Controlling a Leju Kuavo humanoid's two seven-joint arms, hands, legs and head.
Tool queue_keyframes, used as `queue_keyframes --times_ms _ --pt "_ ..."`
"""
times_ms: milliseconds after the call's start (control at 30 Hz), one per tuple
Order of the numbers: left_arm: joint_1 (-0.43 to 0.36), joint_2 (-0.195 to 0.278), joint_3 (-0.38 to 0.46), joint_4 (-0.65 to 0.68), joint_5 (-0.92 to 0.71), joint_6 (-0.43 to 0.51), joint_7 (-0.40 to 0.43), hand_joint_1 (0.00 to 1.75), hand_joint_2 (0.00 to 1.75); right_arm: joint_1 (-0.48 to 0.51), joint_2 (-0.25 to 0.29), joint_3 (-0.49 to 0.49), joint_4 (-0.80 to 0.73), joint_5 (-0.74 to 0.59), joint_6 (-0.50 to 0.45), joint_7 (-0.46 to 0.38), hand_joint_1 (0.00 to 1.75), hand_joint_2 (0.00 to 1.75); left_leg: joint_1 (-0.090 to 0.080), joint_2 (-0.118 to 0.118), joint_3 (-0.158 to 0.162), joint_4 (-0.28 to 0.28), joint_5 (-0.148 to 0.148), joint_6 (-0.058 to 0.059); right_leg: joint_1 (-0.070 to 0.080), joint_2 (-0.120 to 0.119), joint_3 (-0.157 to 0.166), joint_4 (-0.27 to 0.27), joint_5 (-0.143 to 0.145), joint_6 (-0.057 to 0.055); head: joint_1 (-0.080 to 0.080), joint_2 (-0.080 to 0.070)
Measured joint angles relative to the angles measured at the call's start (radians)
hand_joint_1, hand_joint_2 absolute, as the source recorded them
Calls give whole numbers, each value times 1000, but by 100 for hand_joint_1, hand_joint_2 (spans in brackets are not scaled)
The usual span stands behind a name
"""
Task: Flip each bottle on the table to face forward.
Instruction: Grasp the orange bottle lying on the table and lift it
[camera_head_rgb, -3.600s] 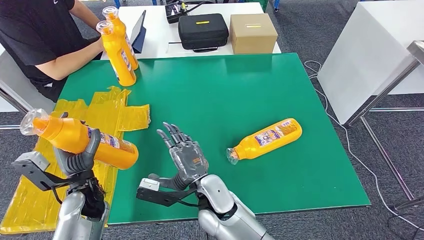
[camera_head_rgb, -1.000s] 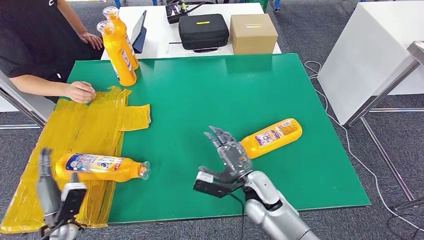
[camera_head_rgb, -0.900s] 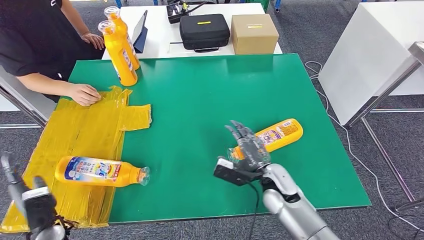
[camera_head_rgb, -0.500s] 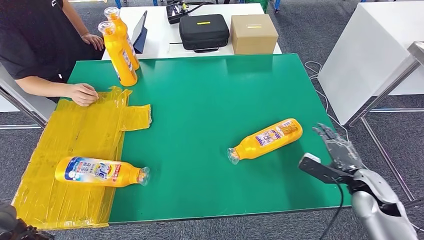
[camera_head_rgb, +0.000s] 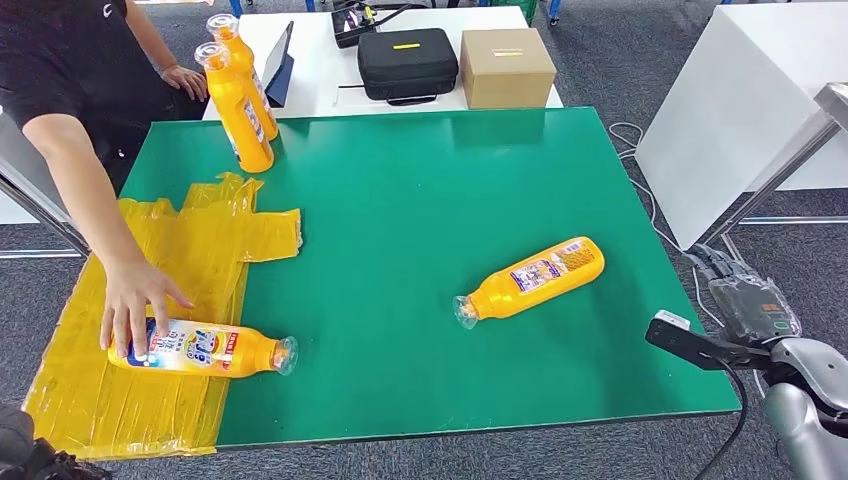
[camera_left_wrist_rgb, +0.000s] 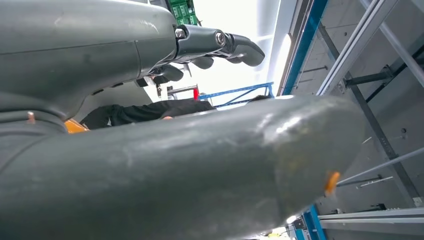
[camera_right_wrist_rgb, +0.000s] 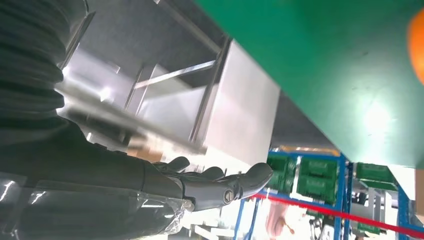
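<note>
Right hand (camera_head_rgb: 748, 300) hangs off the table's right edge, fingers spread, holding nothing. Left of it and slightly farther, a bottle (camera_head_rgb: 531, 279) lies on its side on the green mat (camera_head_rgb: 440, 190), well apart from the hand. Its long axis runs diagonally: cap pointing near-left, base far-right toward the hand. Label faces up.

Left hand (camera_left_wrist_rgb: 220, 45) shows in the left wrist view with fingers loosely extended and nothing in them, so the right hand is judged the nearer one to that bottle.

Second lying bottle (camera_head_rgb: 200, 349) is at near-left on yellow plastic (camera_head_rgb: 200, 250), cap pointing right, a person's hand (camera_head_rgb: 135, 300) resting on it. Two upright bottles (camera_head_rgb: 238, 95) stand far-left.
</note>
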Motion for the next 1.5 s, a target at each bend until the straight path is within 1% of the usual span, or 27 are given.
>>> queue_keyframes --times_ms 100,267,333,433,600,833,1000,1300,1400,1500 --pt "0 -3 -4 -1 0 -2 0 0 0 -50 -8 13 25 63 0 -10 0 175 0 1 0 0 0 0 0 0 0 0 0 0 0 0" --pt "0 -4 -9 -3 2 -3 0 0 0 -154 -21 67 106 119 -13 -37 0 175 0 1 1 0 1 2 0 0 1 0 1 0 0 0" --pt "1 -6 -9 -5 2 -3 0 0 0 -180 -8 102 133 156 -31 -28 0 175 0 0 1 0 1 2 0 0 1 0 1 0 0 0" --pt "1 -11 -10 -6 1 -4 0 0 0 -206 28 154 175 221 -70 0 0 175 1 1 1 0 1 2 1 0 1 0 1 0 0 0" --pt "1 -16 -15 -6 1 -10 0 0 0 -220 84 233 235 260 -99 16 0 175 1 -1 1 0 1 2 1 -1 1 0 0 0 0 0" --pt "1 -19 -17 -6 1 -11 0 0 0 -235 119 269 275 263 -102 18 0 175 1 0 1 0 1 2 1 0 1 0 0 0 0 0" --pt "1 -20 -17 -6 1 -12 0 0 0 -240 128 280 288 263 -102 18 0 175 1 0 1 0 1 2 1 0 1 0 1 0 0 0" --pt "-20 -20 -17 -2 13 -28 0 0 0 -245 127 312 300 280 -95 16 0 175 1 0 1 0 1 2 1 0 1 0 1 0 0 0" --pt "-20 -20 -17 -1 16 -42 0 0 0 -254 126 331 313 299 -99 29 0 175 1 0 1 0 1 2 1 0 1 0 1 0 0 0" --pt "-21 -20 -16 -1 21 -52 0 0 0 -264 119 342 325 316 -125 50 0 175 1 0 1 0 1 2 1 0 1 0 1 0 0 0"
